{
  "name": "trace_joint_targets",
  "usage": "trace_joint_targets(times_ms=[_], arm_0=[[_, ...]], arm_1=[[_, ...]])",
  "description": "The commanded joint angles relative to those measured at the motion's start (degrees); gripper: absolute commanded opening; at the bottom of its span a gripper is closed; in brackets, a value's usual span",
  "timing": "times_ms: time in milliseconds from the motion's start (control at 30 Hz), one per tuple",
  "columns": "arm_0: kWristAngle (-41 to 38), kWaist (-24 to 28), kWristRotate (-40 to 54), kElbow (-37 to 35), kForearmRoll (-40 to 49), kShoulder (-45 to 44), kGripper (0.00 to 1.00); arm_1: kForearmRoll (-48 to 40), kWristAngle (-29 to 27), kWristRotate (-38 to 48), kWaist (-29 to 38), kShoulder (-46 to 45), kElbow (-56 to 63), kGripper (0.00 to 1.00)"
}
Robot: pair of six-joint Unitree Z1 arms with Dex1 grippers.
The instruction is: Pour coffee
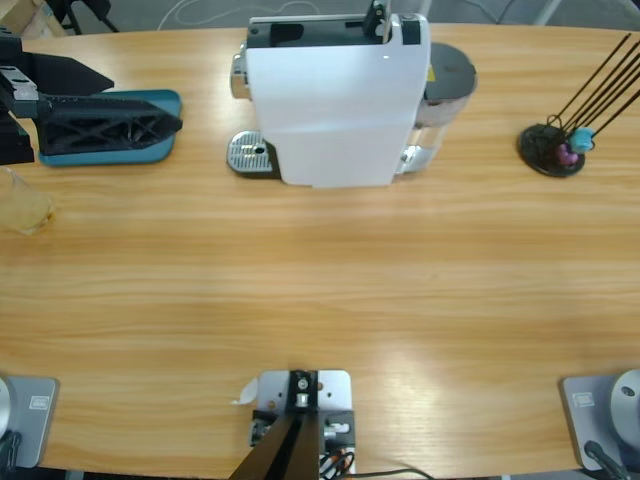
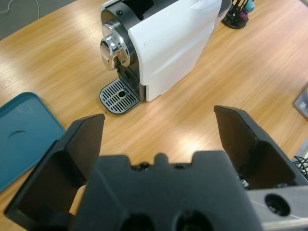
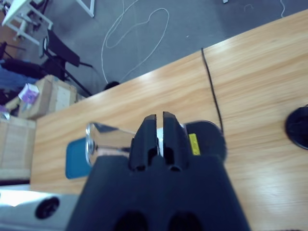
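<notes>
The coffee (image 1: 24, 208) is shallow tan liquid in a small clear glass tumbler at the table's far left edge. My left gripper (image 1: 176, 123) hovers just behind it over a teal tray (image 1: 150, 100), jaws wide open and empty. In the left wrist view the left gripper (image 2: 159, 125) looks toward the white coffee machine (image 2: 168, 43) and its round drip grate (image 2: 119, 96). My right gripper (image 3: 159, 118) is shut and held above the machine's top, with the silver head (image 3: 103, 139) and the grey tank lid (image 3: 209, 139) below it. The glass is out of both wrist views.
The coffee machine (image 1: 335, 100) stands at the back middle, drip grate (image 1: 250, 155) at its left, grey water tank (image 1: 450, 72) at its right. A black stand of thin sticks (image 1: 552, 148) is at the back right. Bare wood lies in front of the machine.
</notes>
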Motion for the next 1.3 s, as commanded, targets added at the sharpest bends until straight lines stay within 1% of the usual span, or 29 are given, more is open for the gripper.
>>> trace_joint_targets(times_ms=[33,167,300,533,633,667,700,833,967,1067,1300], arm_0=[[-0.56,0.54,-0.88,-2.12,0.96,3.93,1.0],[-0.65,0.54,-0.72,-2.47,1.4,3.88,1.0],[-0.56,0.54,1.5,-2.6,3.21,3.37,1.0],[-0.6,0.54,1.57,-2.56,3.6,3.07,1.0],[-0.58,0.54,1.57,-2.35,3.6,2.91,1.0],[-0.56,0.54,1.6,-2.32,3.6,2.91,1.0],[-0.58,0.54,1.57,-2.39,3.6,2.91,1.0],[-0.56,0.54,1.57,-2.28,3.6,3.02,1.0],[-0.56,0.54,1.57,-2.21,3.6,3.05,1.0],[-0.56,0.54,1.59,-2.12,3.6,2.95,1.0],[-0.65,0.54,1.62,-2.23,3.84,2.83,1.0]], arm_1=[[-6.95,5.04,1.82,-1.02,4.57,-0.92,0.0],[-7.48,6.75,1.36,-0.91,6.68,-1.05,0.0],[-7.48,6.9,1.29,-0.68,7.93,-0.92,0.0],[-7.85,8.05,1.42,0.06,8.77,-1.54,0.0],[-9.15,10.45,1.65,0.44,9.3,-1.49,0.0],[-9.62,12.84,1.49,0.48,9.95,-1.58,0.0],[-9.55,13.93,1.58,0.48,10.34,-1.4,0.0],[-9.43,15.31,1.65,0.48,10.79,-0.64,0.0],[-9.5,15.48,1.93,1.73,12.53,-2.12,0.0],[-9.5,14.81,2.88,2.85,13.24,-2.74,0.0],[-9.94,13.0,2.07,5.93,16.56,-3.95,0.0]])
